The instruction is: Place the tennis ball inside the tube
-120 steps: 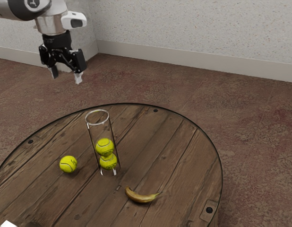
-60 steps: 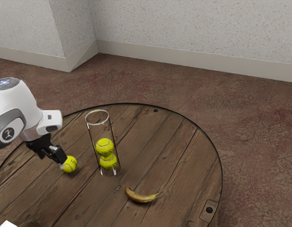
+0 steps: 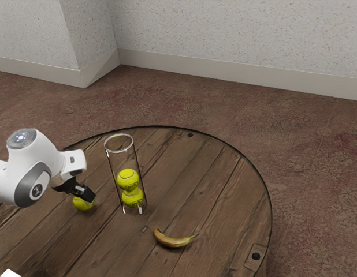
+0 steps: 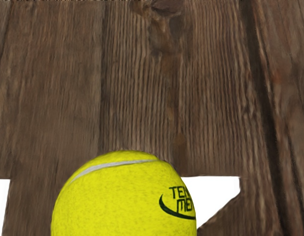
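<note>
In the exterior view my gripper (image 3: 81, 193) is low over the loose tennis ball (image 3: 82, 204), hiding its upper part. In the wrist view the ball (image 4: 122, 204) lies between the white fingertips of the gripper (image 4: 105, 204). A strip of wood separates one fingertip from the ball, while the other's edge meets its outline, so the gripper stands open around it. The clear tube (image 3: 124, 160) stands upright beside the gripper, toward the exterior view's right. Two tennis balls are stacked inside, the upper one (image 3: 127, 179) above the lower one (image 3: 132, 198).
A banana (image 3: 173, 239) lies on the round wooden table (image 3: 207, 184), past the tube toward the exterior view's lower right. A white object (image 3: 10, 273) shows at that view's lower left corner.
My hand has come down from high above the far side of the table to the loose ball, then shifted slightly further over it. The ball, tube and banana have not visibly moved.
</note>
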